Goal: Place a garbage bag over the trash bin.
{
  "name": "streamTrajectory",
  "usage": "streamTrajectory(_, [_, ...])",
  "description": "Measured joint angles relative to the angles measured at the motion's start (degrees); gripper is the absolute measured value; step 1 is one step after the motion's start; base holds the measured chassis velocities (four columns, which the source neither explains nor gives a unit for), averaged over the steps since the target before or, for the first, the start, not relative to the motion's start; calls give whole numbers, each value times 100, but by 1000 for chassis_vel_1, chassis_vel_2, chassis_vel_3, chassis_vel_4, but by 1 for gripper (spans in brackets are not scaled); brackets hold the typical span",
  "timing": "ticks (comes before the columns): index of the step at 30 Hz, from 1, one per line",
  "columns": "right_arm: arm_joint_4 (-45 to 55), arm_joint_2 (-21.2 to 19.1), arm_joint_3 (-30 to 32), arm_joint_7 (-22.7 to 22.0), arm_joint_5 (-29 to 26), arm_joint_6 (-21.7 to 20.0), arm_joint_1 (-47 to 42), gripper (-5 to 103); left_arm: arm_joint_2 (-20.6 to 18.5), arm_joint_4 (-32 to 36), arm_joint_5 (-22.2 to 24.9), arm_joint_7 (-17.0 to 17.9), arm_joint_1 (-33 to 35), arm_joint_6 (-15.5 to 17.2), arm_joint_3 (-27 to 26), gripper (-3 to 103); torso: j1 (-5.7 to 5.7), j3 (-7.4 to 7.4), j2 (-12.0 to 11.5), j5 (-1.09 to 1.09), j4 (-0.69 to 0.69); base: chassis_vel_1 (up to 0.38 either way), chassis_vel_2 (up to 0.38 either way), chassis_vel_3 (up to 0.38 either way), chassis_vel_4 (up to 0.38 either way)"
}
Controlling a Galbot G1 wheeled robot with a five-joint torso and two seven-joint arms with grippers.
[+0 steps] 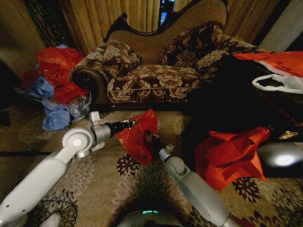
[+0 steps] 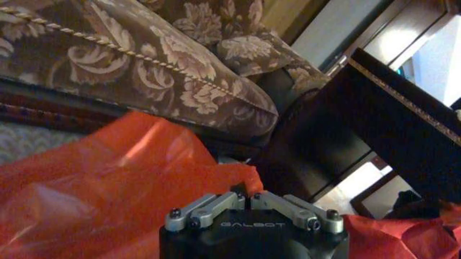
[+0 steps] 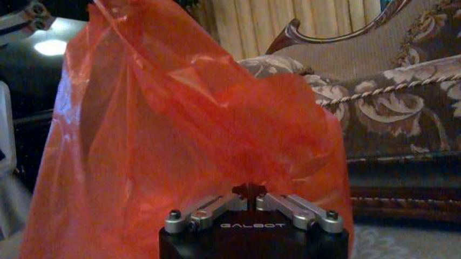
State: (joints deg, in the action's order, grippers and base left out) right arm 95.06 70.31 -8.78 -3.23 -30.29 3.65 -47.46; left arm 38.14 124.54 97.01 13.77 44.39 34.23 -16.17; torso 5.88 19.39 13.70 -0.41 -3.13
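Note:
The garbage bag (image 1: 136,137), thin glossy red-orange plastic, hangs in the air between my two grippers, low in front of the sofa. My left gripper (image 1: 130,125) is shut on its upper left edge; in the left wrist view the left gripper (image 2: 245,195) pinches the garbage bag (image 2: 94,183). My right gripper (image 1: 150,140) is shut on the bag's right side; in the right wrist view the right gripper (image 3: 250,192) grips the garbage bag (image 3: 180,129), which rises tall and crumpled above the fingers. The trash bin is out of view.
A patterned sofa (image 1: 156,71) stands behind the bag. A dark low table (image 1: 227,109) at the right carries a white handled bag (image 1: 279,83), with another red bag (image 1: 229,153) draped at its near corner. Red bags (image 1: 57,66) and pale blue bags (image 1: 54,116) are piled at the left on the carpet.

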Motion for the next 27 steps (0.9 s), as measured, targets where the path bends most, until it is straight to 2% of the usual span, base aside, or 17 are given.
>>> streamTrajectory(5, [-103, 221, -78, -84, 2, 14, 55, 0, 104, -48, -2, 15, -168, -74, 130, 0, 0, 0, 0, 1, 2, 0, 0, 0, 0])
streamTrajectory(8, [-257, 480, -66, -93, 15, 71, 49, 0, 323, -204, 43, 201, -532, -200, 353, 0, 0, 0, 0, 0, 1, 0, 0, 0, 0])
streamTrajectory(17, [-164, 578, -299, 246, -164, 204, -51, 0, 595, -618, 51, 264, -1151, -323, 863, 0, 0, 0, 0, 0, 0, 0, 0, 0, 0])
streamTrajectory(27, [-577, 864, 77, 136, -188, 314, 426, 0, 779, -625, 30, 349, -1076, -328, 1024, 0, 0, 0, 0, 0, 0, 0, 0, 0, 0])
